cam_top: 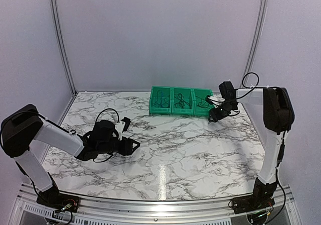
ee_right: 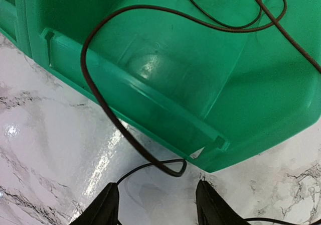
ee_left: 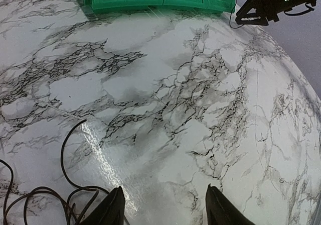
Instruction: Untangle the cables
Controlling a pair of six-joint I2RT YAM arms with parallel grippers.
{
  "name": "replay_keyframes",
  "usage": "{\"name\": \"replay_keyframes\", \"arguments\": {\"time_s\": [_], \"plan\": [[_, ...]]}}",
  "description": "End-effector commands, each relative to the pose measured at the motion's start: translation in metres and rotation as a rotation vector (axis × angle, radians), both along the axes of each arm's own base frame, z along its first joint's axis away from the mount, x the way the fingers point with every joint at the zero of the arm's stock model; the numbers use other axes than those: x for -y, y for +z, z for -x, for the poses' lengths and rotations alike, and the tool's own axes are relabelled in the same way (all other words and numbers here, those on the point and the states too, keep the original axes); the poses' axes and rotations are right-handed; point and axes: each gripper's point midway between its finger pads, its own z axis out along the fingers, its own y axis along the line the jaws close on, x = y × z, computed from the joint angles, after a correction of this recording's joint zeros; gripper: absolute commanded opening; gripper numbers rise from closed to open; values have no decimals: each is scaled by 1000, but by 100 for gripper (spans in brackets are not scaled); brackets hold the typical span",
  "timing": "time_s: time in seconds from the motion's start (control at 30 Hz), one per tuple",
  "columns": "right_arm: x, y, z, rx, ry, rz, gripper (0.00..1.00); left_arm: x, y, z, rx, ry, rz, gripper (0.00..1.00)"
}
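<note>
The right gripper (ee_right: 156, 207) stands with its jaws apart and nothing between them, low over the tabletop (ee_right: 45, 149) near the far right corner. Just ahead of it lies a bend in a cable (ee_right: 170, 174), resting on the marble. From there the cable climbs left and up over the front wall of the right bin (ee_right: 165, 84) and loops back inside it. Its long axis therefore runs away from the gripper, from table into bin, and the bend is the nearest part. This arm is far nearer to it than the other, and I judge that a short reach forward and down would put the jaws around that bend.

The left gripper (ee_left: 163, 210) is likewise spread and empty, well apart from the bins (cam_top: 180, 100), towards the near left of the tabletop. A thin black loop (ee_left: 61, 157) lies on the marble just left of it. I cannot tell whether it is a loose cable or the arm's own lead. More cables (cam_top: 161, 102) sit in the other bins along the far edge.

No writing or label can be read anywhere
</note>
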Motion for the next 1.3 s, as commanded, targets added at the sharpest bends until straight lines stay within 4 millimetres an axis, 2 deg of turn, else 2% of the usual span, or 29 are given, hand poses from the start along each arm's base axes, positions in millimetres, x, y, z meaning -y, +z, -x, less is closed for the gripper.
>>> {"name": "replay_keyframes", "arguments": {"time_s": [0.0,0.1,0.17,0.37,0.43,0.5,0.7,0.8,1.03,1.17,1.27], "plan": [[-7,7,-8,33,5,-11,52,2,-6,1,-14,-6,-9,58],[-11,7,2,7,29,-20,52,4,-6,1,-13,-9,-8,58],[-14,22,6,39,49,-33,53,4,-7,1,-14,-10,-9,58],[-19,89,15,179,87,-78,57,5,-12,1,-22,-16,-19,58],[-16,101,17,217,76,-72,58,6,-12,1,-25,-19,-17,58],[-7,104,16,245,40,-51,59,9,-12,1,-26,-24,-13,59],[29,84,1,169,-95,-93,65,10,-7,1,-18,-26,-4,59],[41,72,-7,132,-123,-105,65,7,-5,2,-13,-22,-4,59],[40,39,-7,48,-123,-118,64,2,-6,5,-14,-13,-9,59],[38,33,-13,37,-122,-154,56,3,-7,5,-17,-15,-8,59],[35,32,-18,38,-114,-177,40,3,-7,5,-14,-15,-9,59]]}}
